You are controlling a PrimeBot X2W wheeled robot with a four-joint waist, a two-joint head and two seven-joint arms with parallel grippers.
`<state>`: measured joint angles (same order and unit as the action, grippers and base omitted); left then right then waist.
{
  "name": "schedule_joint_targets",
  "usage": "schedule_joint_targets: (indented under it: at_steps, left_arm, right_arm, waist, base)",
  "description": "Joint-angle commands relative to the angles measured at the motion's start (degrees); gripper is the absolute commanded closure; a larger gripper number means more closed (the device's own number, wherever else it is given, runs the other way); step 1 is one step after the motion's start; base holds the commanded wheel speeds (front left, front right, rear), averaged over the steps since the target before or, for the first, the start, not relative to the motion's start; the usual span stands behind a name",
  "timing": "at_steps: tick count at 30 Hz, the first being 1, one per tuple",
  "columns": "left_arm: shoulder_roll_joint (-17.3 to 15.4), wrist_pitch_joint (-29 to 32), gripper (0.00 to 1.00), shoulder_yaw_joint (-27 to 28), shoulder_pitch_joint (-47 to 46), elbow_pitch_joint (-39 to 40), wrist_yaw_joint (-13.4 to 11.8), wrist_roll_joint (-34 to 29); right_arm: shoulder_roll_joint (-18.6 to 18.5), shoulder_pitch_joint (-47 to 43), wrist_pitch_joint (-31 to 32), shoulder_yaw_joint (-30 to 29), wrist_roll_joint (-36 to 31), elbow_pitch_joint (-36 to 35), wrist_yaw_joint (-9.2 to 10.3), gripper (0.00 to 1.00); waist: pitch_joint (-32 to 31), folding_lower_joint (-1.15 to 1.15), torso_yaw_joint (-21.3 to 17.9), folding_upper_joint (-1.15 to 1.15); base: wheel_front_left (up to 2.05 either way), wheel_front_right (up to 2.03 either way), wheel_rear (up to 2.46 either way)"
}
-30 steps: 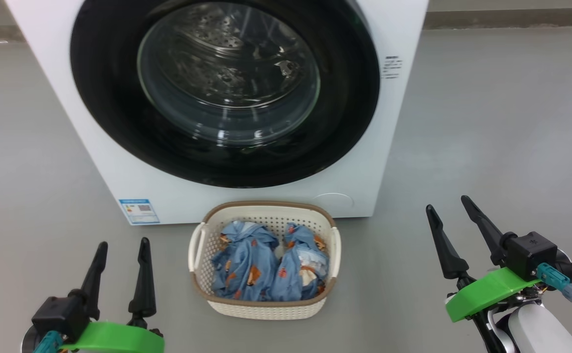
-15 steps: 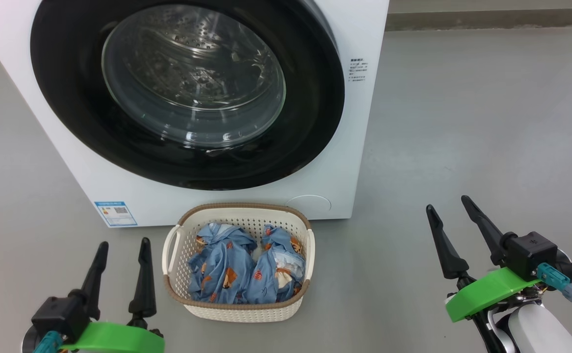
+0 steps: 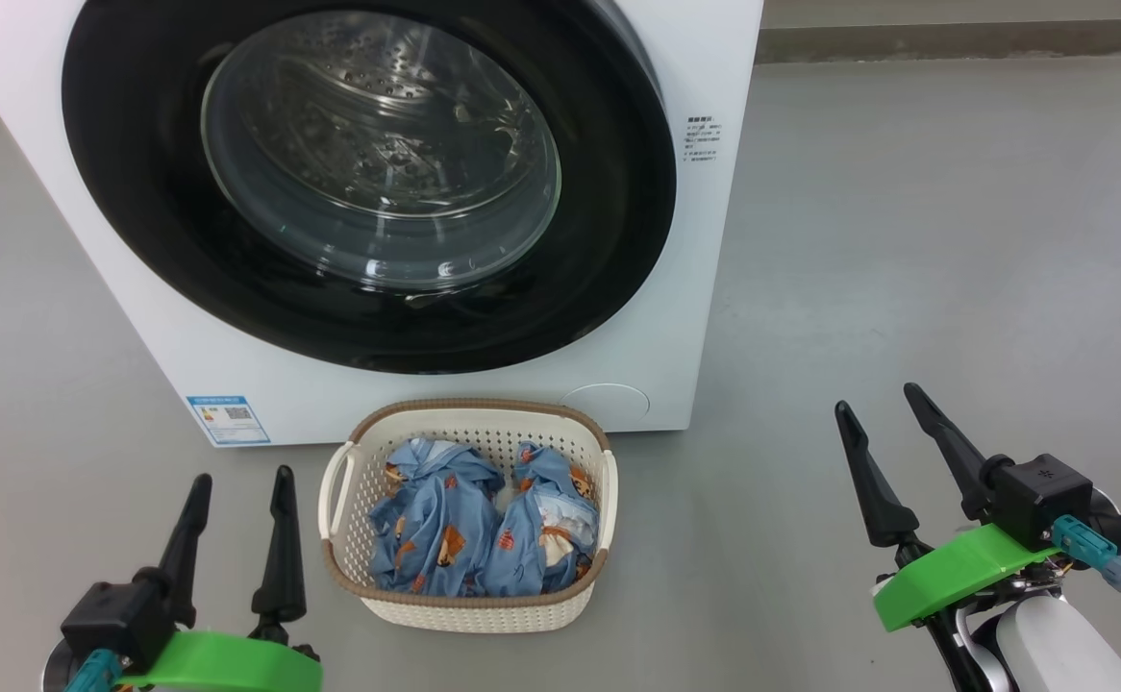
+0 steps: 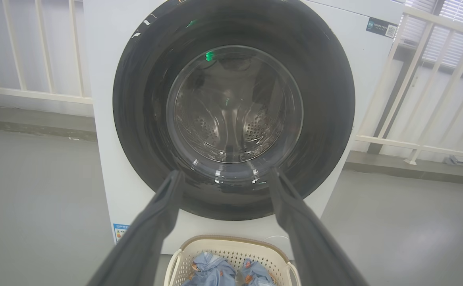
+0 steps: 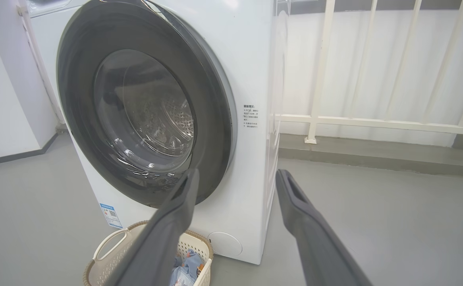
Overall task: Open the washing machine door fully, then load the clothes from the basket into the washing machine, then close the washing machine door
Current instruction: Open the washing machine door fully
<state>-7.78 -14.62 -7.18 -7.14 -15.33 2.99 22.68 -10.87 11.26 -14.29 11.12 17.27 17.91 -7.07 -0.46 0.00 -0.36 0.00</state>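
"So, how far along were we?"

"Nowhere yet. The washing machine door (image 3: 368,183) wasn't swung out (shut or barely ajar, I couldn't tell). Both clothes (image 3: 484,529) lay bunched in the basket (image 3: 469,610), which sat on the floor (image 3: 907,240) at the door's six o'clock, just before the washing machine (image 3: 705,288)."

"And what were you holding?"

"Nothing. My left gripper (image 3: 242,475) hung at the basket's eight o'clock and my right gripper (image 3: 876,397) out at its three, well apart. Both were spread wide."

"Surfaces?"

"Glossy black ring, domed clear glass, perforated steel drum (image 3: 359,125) behind. The basket was holed cream plastic with a brown woven-look rim, and the fabric was soft, crumpled blue."
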Motion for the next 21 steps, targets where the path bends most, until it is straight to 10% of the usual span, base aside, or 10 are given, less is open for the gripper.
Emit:
schedule_joint_targets:
  at_steps: [1, 21]
  left_arm:
    - [-0.6, -0.4, 0.00, 2.1, -1.7, 1.7, 0.2, -0.1]
    - [-0.7, -0.4, 0.00, 2.4, -1.4, 1.8, 0.6, -0.4]
  right_arm:
    - [-0.5, 1.6, -0.7, 1.2, 0.0, -1.5, -0.42, 0.00]
    - [-0.5, 1.5, -0.7, 0.8, -0.1, -1.6, -0.42, 0.00]
  waist:
    - [0.0, 0.00, 0.0, 0.00]
    - [0.3, 0.00, 0.0, 0.00]
  base:
    - [0.00, 0.00, 0.00]
    - [0.00, 0.00, 0.00]
